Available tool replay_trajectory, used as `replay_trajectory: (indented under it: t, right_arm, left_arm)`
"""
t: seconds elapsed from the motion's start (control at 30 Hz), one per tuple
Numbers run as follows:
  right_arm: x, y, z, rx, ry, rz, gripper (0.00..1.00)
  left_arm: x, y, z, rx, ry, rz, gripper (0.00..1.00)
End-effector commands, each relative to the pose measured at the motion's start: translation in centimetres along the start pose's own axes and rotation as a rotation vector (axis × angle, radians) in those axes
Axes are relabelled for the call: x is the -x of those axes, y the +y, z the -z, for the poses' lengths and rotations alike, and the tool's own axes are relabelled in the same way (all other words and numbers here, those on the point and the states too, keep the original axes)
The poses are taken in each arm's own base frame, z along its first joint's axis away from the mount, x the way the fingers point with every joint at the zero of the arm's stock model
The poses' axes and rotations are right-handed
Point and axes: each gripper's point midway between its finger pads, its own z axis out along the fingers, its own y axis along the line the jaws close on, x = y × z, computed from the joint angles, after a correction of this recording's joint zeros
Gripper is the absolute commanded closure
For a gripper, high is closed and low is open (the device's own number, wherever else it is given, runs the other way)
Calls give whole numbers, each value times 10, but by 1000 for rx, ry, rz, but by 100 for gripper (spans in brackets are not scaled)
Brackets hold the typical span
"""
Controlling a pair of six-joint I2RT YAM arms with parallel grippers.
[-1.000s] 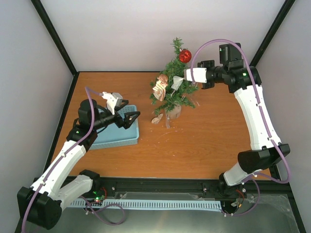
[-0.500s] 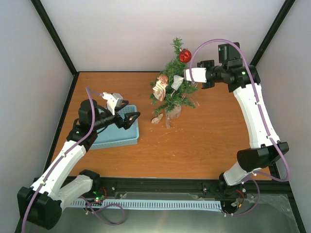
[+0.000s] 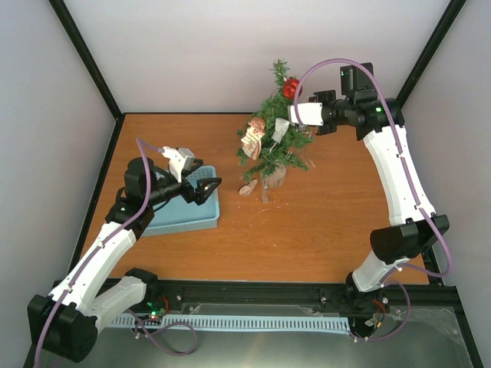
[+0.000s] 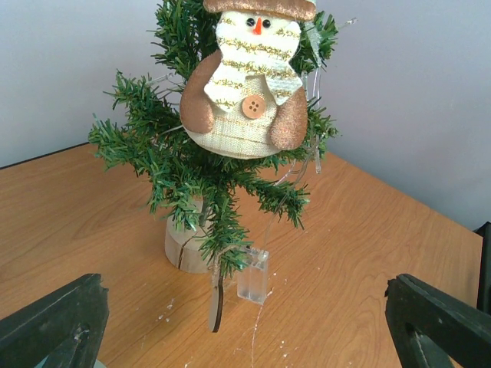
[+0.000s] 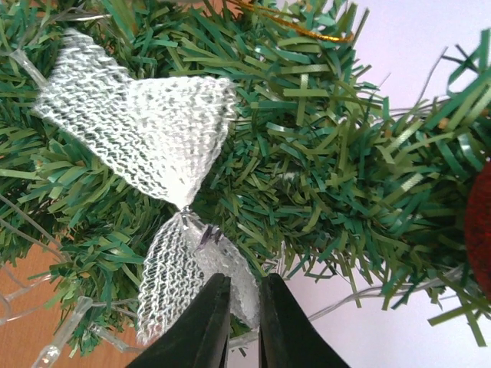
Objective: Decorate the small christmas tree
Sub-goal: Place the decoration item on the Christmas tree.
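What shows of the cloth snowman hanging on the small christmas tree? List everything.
The cream cloth snowman with brown arms hangs upright among the bristly green branches of the small christmas tree, above the orange wooden table. Woven-looking body, brown hat brim, black eyes, orange nose, gold-striped scarf, one tan button. Only needles touch it.

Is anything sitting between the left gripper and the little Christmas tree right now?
Yes, a small wooden ornament. It hangs low between the open left gripper and the tree. A snowman ornament hangs on the side of the tree facing it.
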Motion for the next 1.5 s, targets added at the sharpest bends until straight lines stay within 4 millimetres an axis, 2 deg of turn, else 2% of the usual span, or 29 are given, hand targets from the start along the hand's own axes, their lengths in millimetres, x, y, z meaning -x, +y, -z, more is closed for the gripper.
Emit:
replay_trajectory:
  t: [0.0,0.43,0.67,0.8,1.0,1.1,1.23,1.3,1.47]
  right_arm:
    - [-2,-10,1,-32,7,17,84]
    - [11,0,12,-57,-41,-75,74]
    - [21,1,27,-146,-85,-251,70]
    - [29,-5,40,-243,-143,-411,64]
    - [32,-6,57,-360,-250,-778,49]
    - [25,0,53,-405,-257,-917,44]
    - [15,11,39,-418,-230,-940,32]
    - [11,10,33,-416,-216,-965,31]
    - [17,13,13,-364,-218,-989,30]
  left_arm:
    - [1,-1,0,-3,-4,-35,0]
    - [0,-1,0,-1,-3,-36,0]
    - [2,3,2,34,-7,-34,0]
    - [5,6,5,60,-16,-32,0]
    - [5,10,6,88,-20,-8,0]
    - [4,11,6,91,-15,1,0]
    - [3,10,7,89,-16,13,0]
    - [3,9,8,91,-19,16,0]
    - [2,10,11,105,-26,22,0]
